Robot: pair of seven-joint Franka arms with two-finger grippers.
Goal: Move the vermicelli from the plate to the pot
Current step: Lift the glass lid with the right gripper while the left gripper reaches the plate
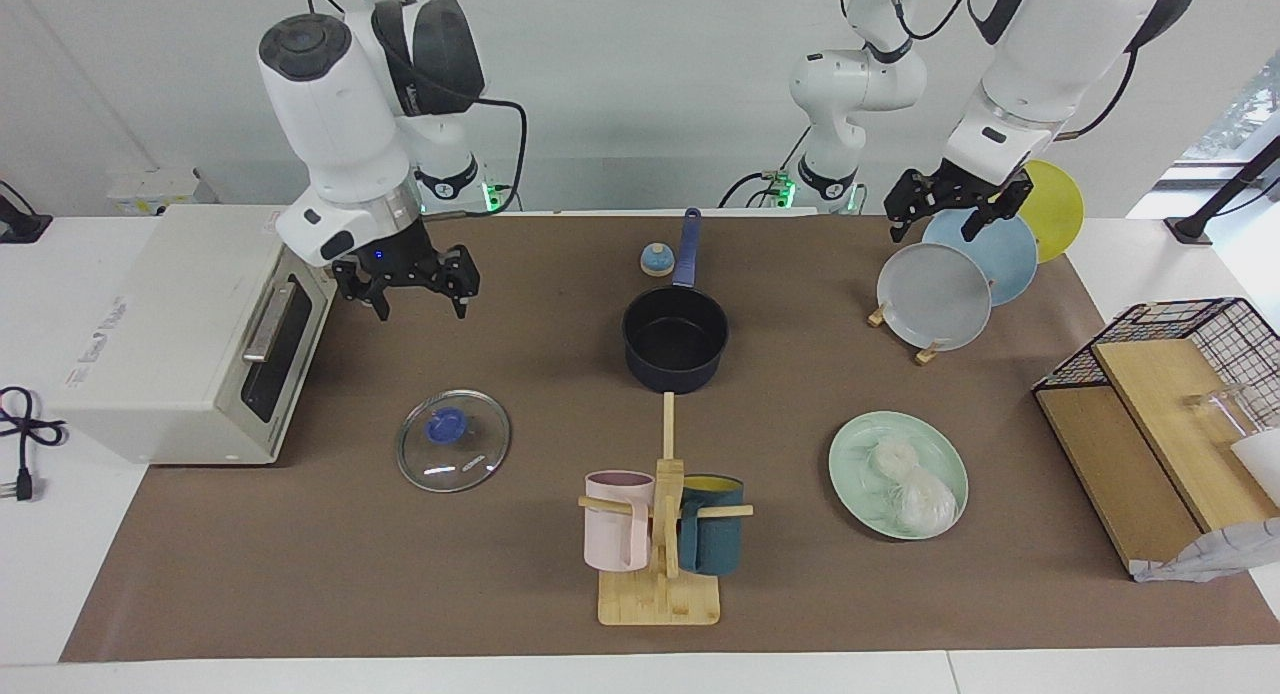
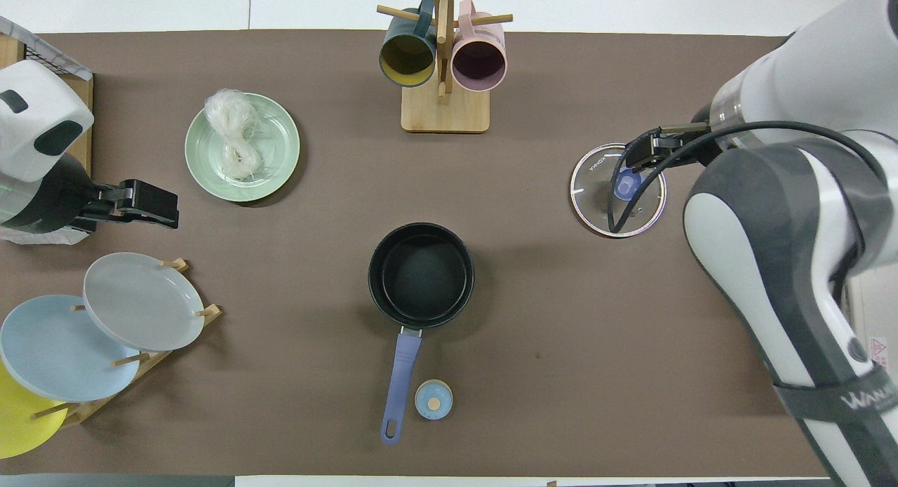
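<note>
Both sets of fingers wide open, empty: left gripper (image 1: pixel 957 214); right gripper (image 1: pixel 417 286)

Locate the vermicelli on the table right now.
The vermicelli lies on the mint-green plate, toward the left arm's end of the table, farther from the robots than the pot.

The left tool (image 1: pixel 958 212) hangs raised at the upper right of the facing view, fingers spread apart. The right tool (image 1: pixel 410 282) hangs raised at upper left, fingers likewise spread, holding nothing.
</note>
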